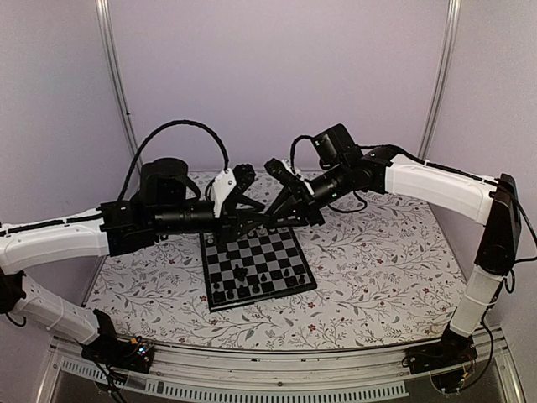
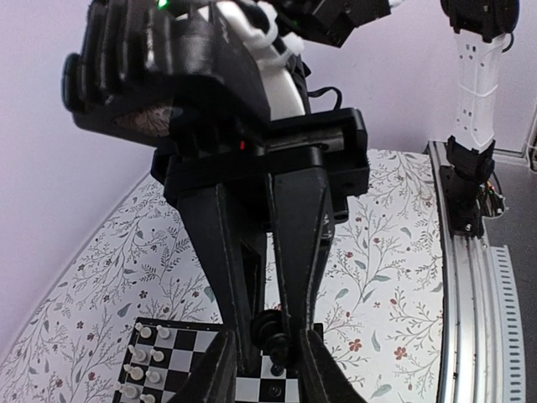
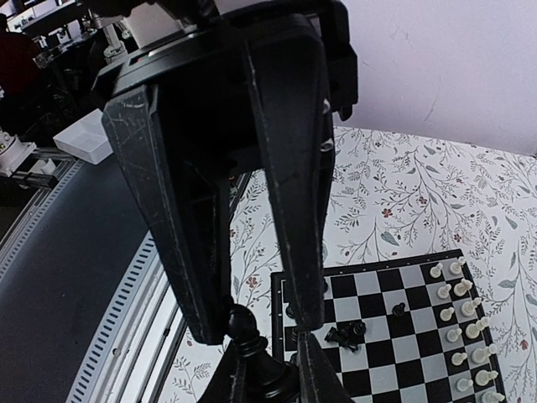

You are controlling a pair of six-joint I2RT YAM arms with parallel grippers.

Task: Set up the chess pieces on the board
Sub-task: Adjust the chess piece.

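A black chess piece hangs above the far edge of the board. My right gripper is shut on its base. My left gripper meets it from the other side, open. Its fingers straddle the piece's top, and the head rests against one of them. White pieces line one side of the board. Black pieces stand on the other side, and two lie toppled.
The board sits mid-table on a floral cloth. Both arms meet high over its far edge. A metal rail runs along the near table edge. Lilac walls close in the back and sides.
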